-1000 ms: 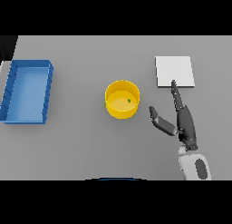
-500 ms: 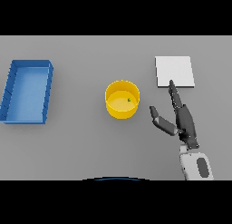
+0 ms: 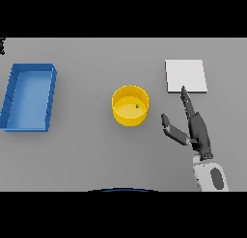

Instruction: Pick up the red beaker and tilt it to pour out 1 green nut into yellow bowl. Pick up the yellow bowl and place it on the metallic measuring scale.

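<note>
Yellow bowl at mid-table, 1 green nut inside.
Right hand beside it, fingers straight, thumb spread apart, holding nothing; metallic scale toward the far right edge.

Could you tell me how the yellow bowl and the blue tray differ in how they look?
The yellow bowl is round, the blue tray rectangular. The bowl holds a small green nut; the tray shows nothing inside. The bowl sits mid-table, the tray far left. Both are open-topped and untouched.

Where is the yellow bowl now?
In the head view the yellow bowl stands mid-table, between the blue tray and the right hand.
</note>
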